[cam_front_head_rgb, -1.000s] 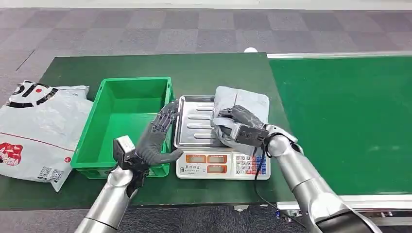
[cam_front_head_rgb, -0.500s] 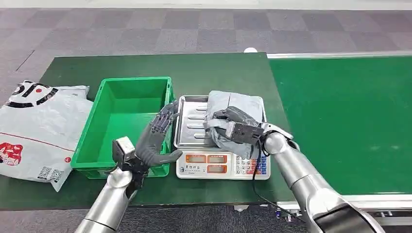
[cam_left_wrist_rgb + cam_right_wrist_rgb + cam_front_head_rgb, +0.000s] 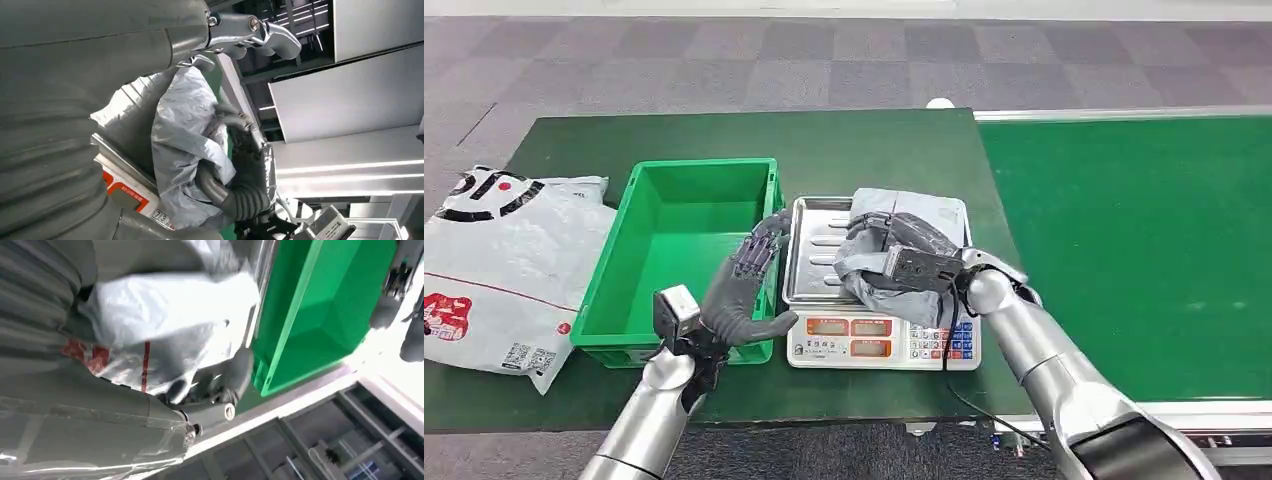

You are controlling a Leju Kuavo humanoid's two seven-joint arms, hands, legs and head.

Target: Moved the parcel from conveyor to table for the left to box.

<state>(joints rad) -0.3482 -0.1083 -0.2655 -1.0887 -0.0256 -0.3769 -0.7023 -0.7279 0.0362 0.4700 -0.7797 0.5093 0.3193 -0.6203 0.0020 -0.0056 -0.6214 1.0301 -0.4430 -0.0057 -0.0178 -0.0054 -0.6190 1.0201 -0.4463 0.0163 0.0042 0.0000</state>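
A crumpled grey plastic parcel (image 3: pixel 902 222) lies over the right part of the scale's steel tray (image 3: pixel 816 262). My right hand (image 3: pixel 894 255) lies open on it from above; the left wrist view shows the parcel (image 3: pixel 186 145) and that hand (image 3: pixel 247 175) open on it, and the right wrist view shows the parcel (image 3: pixel 165 315) close up. My left hand (image 3: pixel 746 285) hovers open, fingers spread, over the right wall of the green crate (image 3: pixel 674 255), a short way left of the parcel. The crate is empty.
The scale (image 3: pixel 879 340) with its orange displays and keypad stands between the crate and the green conveyor belt (image 3: pixel 1124 250). A large white printed mail bag (image 3: pixel 499 265) lies at the table's left end. A black cable hangs from my right wrist over the table's front edge.
My right hand has shifted the parcel slightly leftward on the scale tray and opened its grip. My left hand has stayed open by the crate wall, barely shifting.
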